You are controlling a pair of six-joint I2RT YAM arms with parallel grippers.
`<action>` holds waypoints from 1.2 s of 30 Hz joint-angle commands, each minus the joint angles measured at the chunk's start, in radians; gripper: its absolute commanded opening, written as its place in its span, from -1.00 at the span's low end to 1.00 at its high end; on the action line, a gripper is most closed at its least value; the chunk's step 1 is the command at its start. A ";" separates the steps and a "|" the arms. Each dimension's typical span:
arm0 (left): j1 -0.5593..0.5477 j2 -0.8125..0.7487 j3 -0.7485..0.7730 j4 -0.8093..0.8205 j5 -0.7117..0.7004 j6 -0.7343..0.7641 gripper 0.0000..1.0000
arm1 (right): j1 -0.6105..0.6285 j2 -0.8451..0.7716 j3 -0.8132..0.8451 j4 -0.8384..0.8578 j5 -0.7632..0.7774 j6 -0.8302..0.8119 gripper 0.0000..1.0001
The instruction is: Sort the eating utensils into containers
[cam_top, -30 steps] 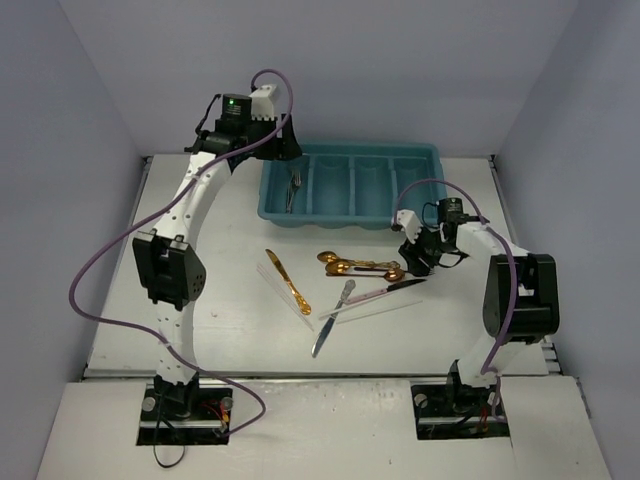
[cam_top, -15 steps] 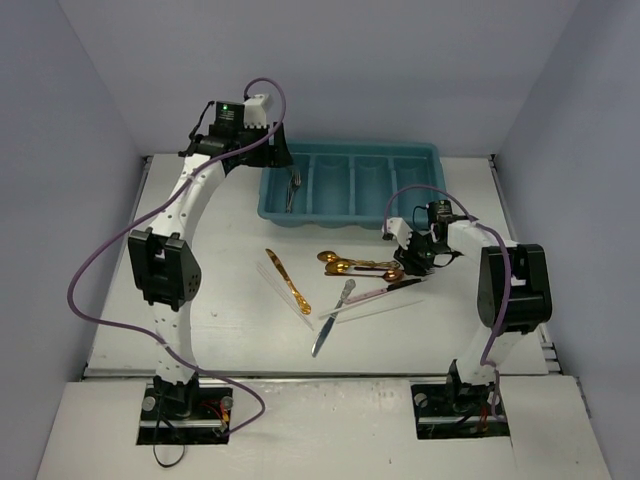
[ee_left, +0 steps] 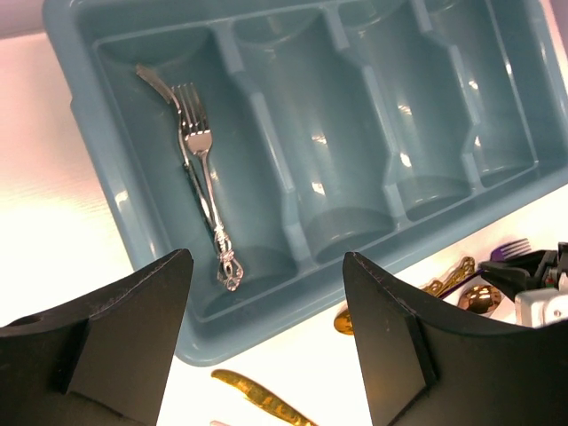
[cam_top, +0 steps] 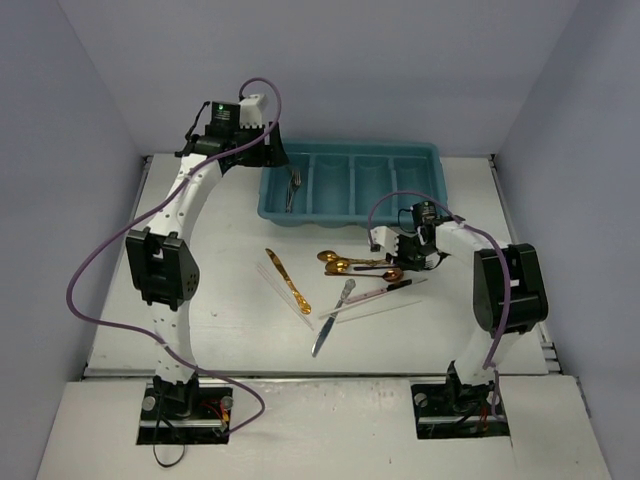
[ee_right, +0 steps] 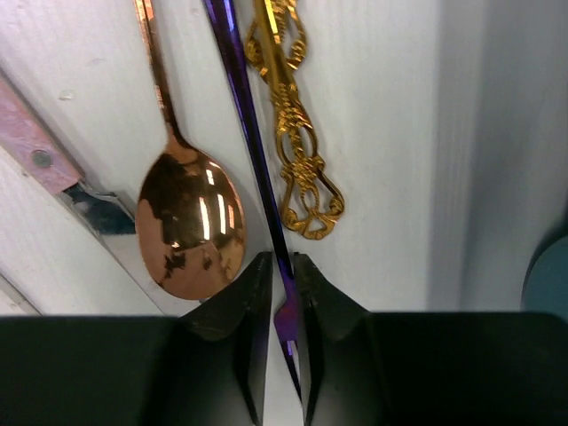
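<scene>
The right jaws are pinched together on the thin purple utensil (ee_right: 241,115), whose stem runs from the top centre of the right wrist view down to its lower middle. Just left of it lies a copper spoon (ee_right: 191,232) and just right a gold filigree handle (ee_right: 293,133), all on the white desk (ee_right: 390,133). The left jaws stand wide apart above the teal tray (ee_left: 102,173), which sits upper centre in the overhead view. A silver fork (ee_left: 202,169) lies in the tray's leftmost compartment in the left wrist view.

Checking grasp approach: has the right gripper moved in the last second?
Yes: right gripper shifted leftward along the teal-blue plastic cutlery tray's near wall, to the thin purple metal utensil.
</scene>
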 commanded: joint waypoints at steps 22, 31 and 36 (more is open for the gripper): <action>0.018 -0.339 -0.330 0.184 0.016 0.024 0.35 | 0.101 -0.198 0.114 -0.227 0.114 -0.075 -0.39; 0.016 -0.334 -0.353 0.180 0.099 0.062 0.38 | 0.054 0.001 0.209 -0.268 0.104 -0.021 0.13; 0.017 -0.316 -0.357 0.169 0.111 0.066 0.37 | 0.029 0.057 0.223 -0.280 0.121 -0.058 0.06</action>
